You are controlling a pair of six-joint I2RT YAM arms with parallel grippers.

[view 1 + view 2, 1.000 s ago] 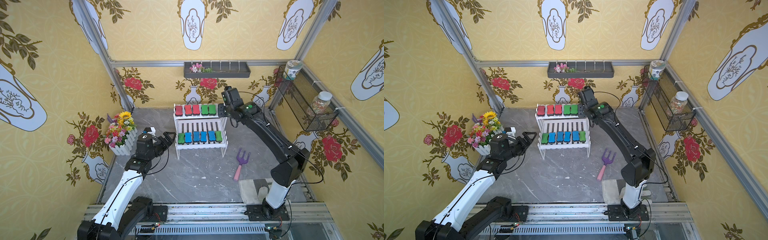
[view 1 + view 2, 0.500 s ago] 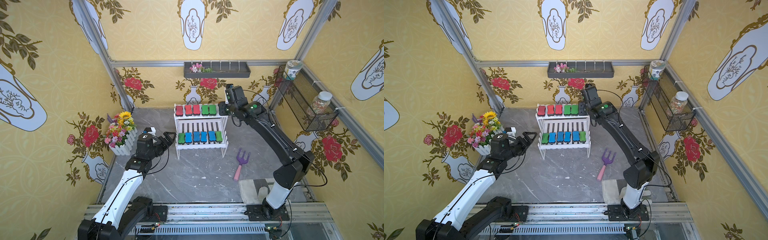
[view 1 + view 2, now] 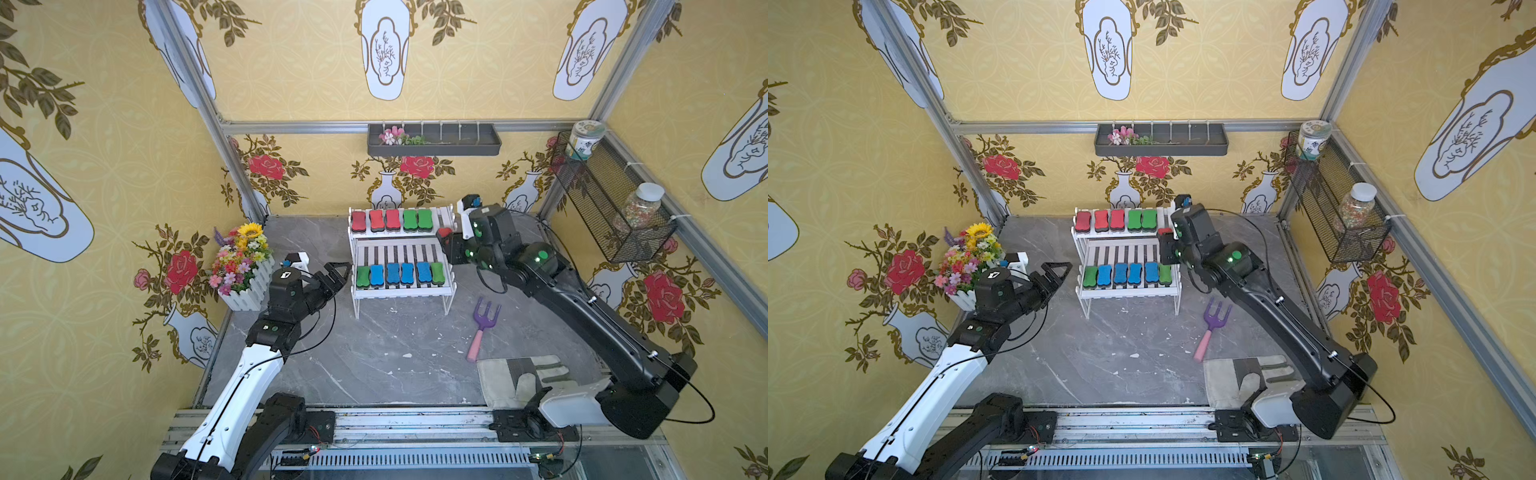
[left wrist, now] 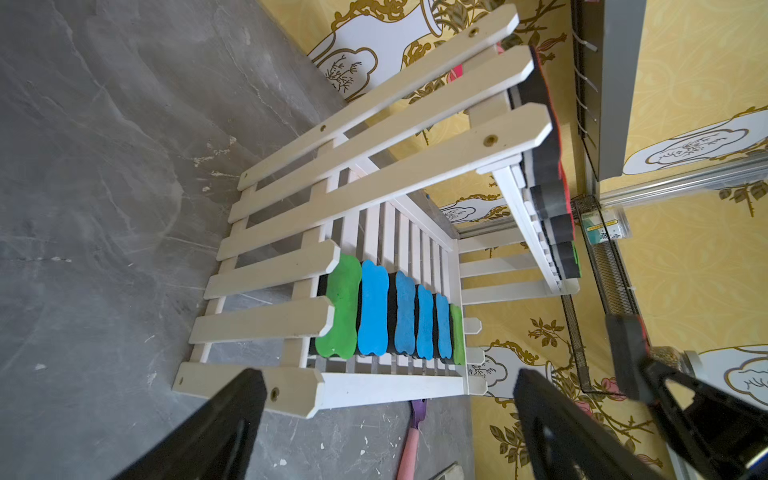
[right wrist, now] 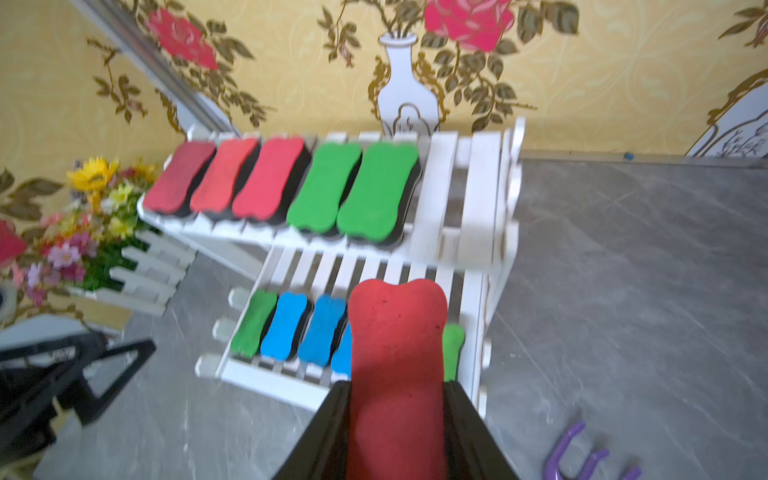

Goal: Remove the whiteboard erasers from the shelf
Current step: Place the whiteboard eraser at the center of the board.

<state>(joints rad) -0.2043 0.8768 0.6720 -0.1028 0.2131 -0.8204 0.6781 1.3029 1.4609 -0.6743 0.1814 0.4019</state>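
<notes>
The white two-tier shelf (image 3: 399, 251) (image 3: 1125, 251) stands at the back of the table. Its upper tier holds three red erasers (image 3: 376, 220) and two green erasers (image 3: 417, 219); the tier's right end (image 5: 469, 199) is bare. On the lower tier a row of green and blue erasers (image 3: 399, 274) (image 4: 374, 307) lies along the front. My right gripper (image 5: 397, 386) is shut on a red eraser (image 5: 397, 332) (image 3: 444, 232) (image 3: 1165, 231), held in the air by the shelf's right end. My left gripper (image 3: 336, 272) (image 4: 390, 376) stands open at the shelf's left side, holding nothing.
A flower box (image 3: 243, 266) sits at the left wall. A purple garden fork (image 3: 484, 324) and a work glove (image 3: 519, 376) lie on the table's right front. A dark wall tray (image 3: 432, 141) and a wire basket (image 3: 611, 208) with jars hang above.
My right gripper has closed on the red eraser at the upper tier's right end and drawn it off the tier toward the front. The left arm has stayed still.
</notes>
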